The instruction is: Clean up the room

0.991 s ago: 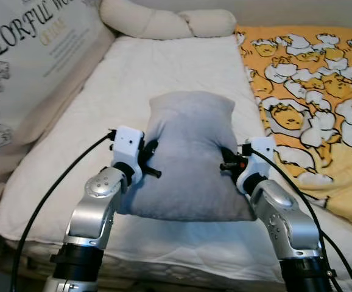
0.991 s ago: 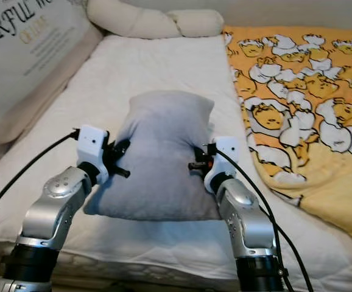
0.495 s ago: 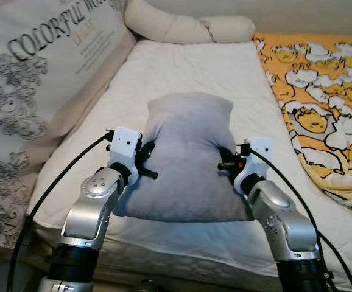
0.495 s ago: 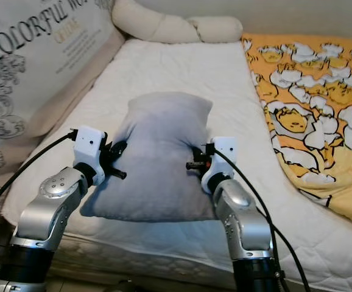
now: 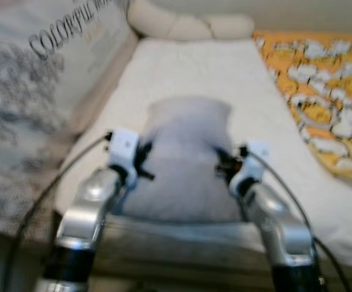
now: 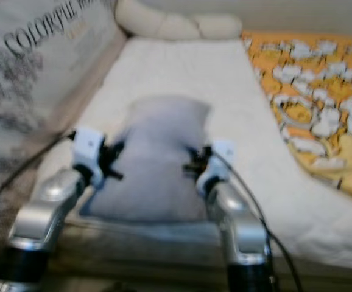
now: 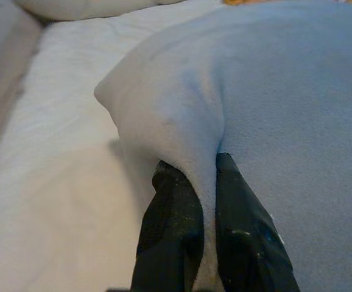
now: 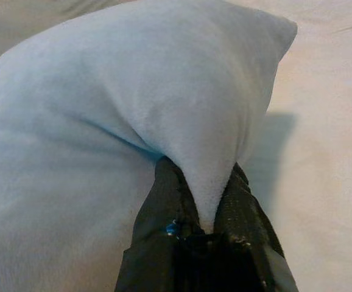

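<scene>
Ahead of both grippers, a white mattress running away lengthwise. Off beyond the left gripper, a big leaning cushion printed "COLORFUL"; smaller print blurred. Beyond the right gripper, a yellow cartoon-print blanket. Held between the two, a grey pillow, long axis pointing away up the bed. Each gripper clamped tight on a fold of a side edge.

Grey pillow above white mattress
</scene>
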Robot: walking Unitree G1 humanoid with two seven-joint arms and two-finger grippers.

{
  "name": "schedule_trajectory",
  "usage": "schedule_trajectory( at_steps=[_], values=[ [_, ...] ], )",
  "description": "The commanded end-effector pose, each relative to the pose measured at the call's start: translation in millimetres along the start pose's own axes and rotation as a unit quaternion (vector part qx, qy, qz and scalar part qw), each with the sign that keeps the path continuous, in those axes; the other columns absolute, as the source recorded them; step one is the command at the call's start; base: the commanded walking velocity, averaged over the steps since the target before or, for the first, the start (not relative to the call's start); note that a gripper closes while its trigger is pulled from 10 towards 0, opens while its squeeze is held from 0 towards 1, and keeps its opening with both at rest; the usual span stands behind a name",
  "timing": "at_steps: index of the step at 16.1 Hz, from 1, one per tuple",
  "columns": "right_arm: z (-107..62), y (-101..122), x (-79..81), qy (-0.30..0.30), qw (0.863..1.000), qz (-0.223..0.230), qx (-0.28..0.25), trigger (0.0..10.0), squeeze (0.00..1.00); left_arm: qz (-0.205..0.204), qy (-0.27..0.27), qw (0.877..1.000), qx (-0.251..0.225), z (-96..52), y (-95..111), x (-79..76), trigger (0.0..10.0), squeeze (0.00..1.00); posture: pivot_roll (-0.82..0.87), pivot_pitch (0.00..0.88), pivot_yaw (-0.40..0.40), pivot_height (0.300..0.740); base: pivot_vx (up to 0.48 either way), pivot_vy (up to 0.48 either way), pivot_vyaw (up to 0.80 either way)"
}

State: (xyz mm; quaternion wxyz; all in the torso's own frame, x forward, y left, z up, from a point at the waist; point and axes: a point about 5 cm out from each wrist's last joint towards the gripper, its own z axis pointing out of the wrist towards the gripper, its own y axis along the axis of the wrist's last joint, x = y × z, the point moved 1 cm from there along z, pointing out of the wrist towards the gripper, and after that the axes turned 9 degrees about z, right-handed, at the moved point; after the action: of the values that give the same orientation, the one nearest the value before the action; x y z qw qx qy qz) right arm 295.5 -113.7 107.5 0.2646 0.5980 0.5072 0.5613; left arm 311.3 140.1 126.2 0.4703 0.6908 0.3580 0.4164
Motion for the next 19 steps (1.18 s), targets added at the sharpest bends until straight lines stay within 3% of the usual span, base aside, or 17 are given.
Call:
schedule_trajectory(
  at_steps=[1, 11, 19],
  values=[
    [-5.0, 13.9, -11.7, -0.027, 0.999, 0.000, -0.030, 10.0, 0.00, 0.005, 0.008, 1.000, -0.009, -0.4, 6.0, 1.9, 10.0, 0.00, -0.05, 0.000, 0.071, 0.740, 0.000, 0.352, 0.00],
    [-6.1, 18.0, -13.5, -0.043, 0.998, 0.017, -0.039, 10.0, 0.00, 0.008, -0.007, 1.000, -0.007, 2.4, 6.9, -3.0, 10.0, 0.00, -0.05, 0.000, 0.078, 0.740, 0.000, 0.349, 0.00],
    [-2.5, 16.9, -9.4, -0.030, 0.999, 0.012, -0.032, 10.0, 0.00, 0.011, 0.014, 1.000, -0.018, -4.7, 8.0, 0.2, 10.0, 0.00, -0.03, 0.000, 0.057, 0.740, 0.000, 0.000, 0.00]
  ],
)
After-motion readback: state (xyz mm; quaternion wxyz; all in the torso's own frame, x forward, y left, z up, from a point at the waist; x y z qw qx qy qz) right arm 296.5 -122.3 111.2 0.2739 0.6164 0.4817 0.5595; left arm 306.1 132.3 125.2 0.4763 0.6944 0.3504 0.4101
